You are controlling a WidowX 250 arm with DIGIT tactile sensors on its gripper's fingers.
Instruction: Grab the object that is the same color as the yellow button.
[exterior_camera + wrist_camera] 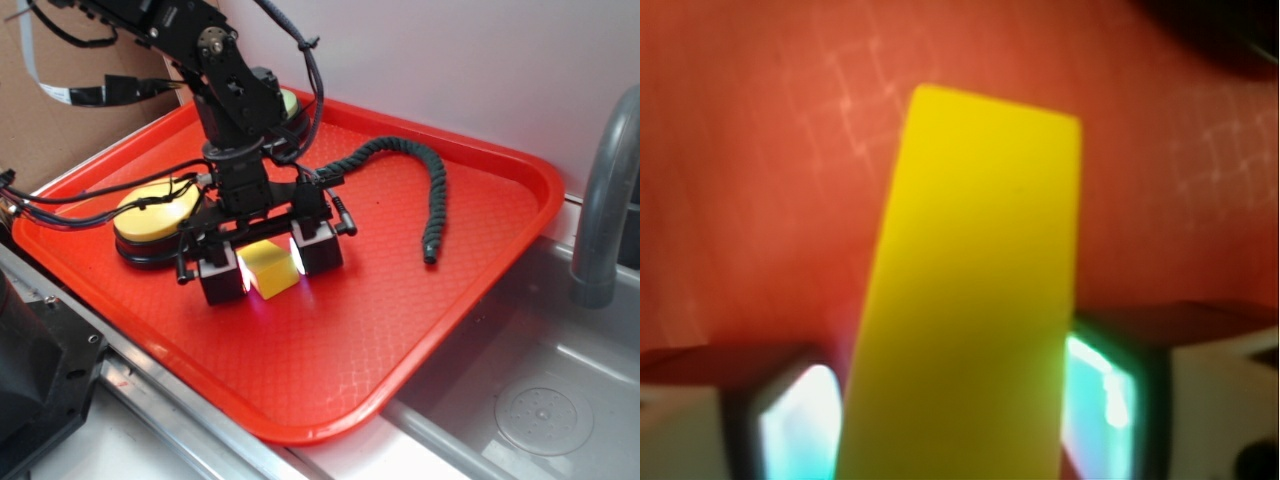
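Observation:
The yellow block [268, 269] sits between the two fingers of my gripper [270, 262], low over the red tray [400, 300]. In the wrist view the block [970, 300] fills the middle, with a lit pad [800, 425] pressed close on its left and the other pad close on its right. The jaws are closed against the block's sides. The yellow button [155, 212], a round dome on a black base, lies just left of the gripper on the tray.
A black ribbed cord [425, 190] curves across the tray's far right part. A pale green button [288, 102] shows partly behind the arm. A grey sink [560, 400] with a faucet [605, 190] lies right of the tray.

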